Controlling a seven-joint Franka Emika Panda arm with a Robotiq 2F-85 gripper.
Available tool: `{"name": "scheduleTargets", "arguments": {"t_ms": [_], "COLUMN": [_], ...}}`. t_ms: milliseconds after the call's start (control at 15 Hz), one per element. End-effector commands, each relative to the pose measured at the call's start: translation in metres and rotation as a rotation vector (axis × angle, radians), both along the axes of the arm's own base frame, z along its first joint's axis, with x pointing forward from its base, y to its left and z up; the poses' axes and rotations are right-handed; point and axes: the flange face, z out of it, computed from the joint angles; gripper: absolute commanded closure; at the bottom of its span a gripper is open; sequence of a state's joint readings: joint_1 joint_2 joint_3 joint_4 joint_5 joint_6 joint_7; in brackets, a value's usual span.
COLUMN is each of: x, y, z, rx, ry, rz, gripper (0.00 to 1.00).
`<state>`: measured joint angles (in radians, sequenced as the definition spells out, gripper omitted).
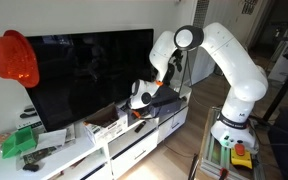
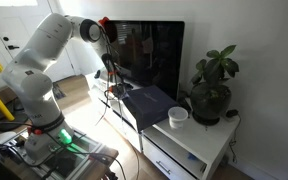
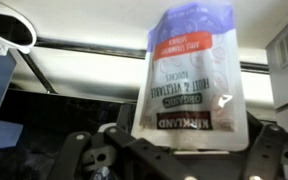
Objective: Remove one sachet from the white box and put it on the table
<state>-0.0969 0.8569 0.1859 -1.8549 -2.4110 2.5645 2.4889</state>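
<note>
Whitish, with a lilac top and dark lettering: having just such a sachet (image 3: 192, 85) between the open black fingers (image 3: 114, 152), as seen in the wrist view. Standing open at its lower edge, one finger at each side, and letting the rest of the packet stand up and away from the tips, flat face turned to the camera. Staying in the air, apart from the desk (image 1: 79, 150) and outside the white box (image 1: 109, 124). Hanging, in both exterior views, above the middle stretch of the desk (image 2: 199, 136), in front of the black television (image 1: 94, 75), with the white arm (image 1: 229, 60) bending down from the side. Hovering just beside the dark grey box (image 2: 149, 100) and near the white box, touching neither as far as can be told. Showing too small in the exterior views for the sachet itself to be made out. Sharing the desk top: a green packet (image 1: 19, 142) lying well apart at one end, a white bowl (image 2: 178, 116) and a potted plant (image 2: 212, 88) standing at the other.
</note>
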Motion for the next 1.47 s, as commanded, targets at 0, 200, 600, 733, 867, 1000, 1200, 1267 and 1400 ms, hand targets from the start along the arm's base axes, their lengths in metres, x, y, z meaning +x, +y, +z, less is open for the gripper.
{"name": "scheduleTargets", "arguments": {"t_ms": [0, 200, 600, 733, 867, 1000, 1200, 1267, 1400], "x": [0.000, 0.002, 0.001, -0.002, -0.008, -0.013, -0.025, -0.034, -0.047], "y": [-0.002, -0.005, -0.008, -0.010, -0.014, -0.019, -0.023, -0.023, -0.020], "z": [0.029, 0.047, 0.083, 0.096, 0.111, 0.126, 0.141, 0.142, 0.139], "rx": [0.003, 0.014, 0.027, 0.039, 0.049, 0.051, 0.063, 0.062, 0.062], "ry": [0.019, 0.043, 0.113, 0.140, 0.181, 0.224, 0.300, 0.333, 0.398], "rz": [0.030, 0.052, 0.082, 0.081, 0.081, 0.075, 0.077, 0.081, 0.084], "gripper": [0.00, 0.00, 0.00, 0.00, 0.00, 0.00, 0.00, 0.00, 0.00]}}
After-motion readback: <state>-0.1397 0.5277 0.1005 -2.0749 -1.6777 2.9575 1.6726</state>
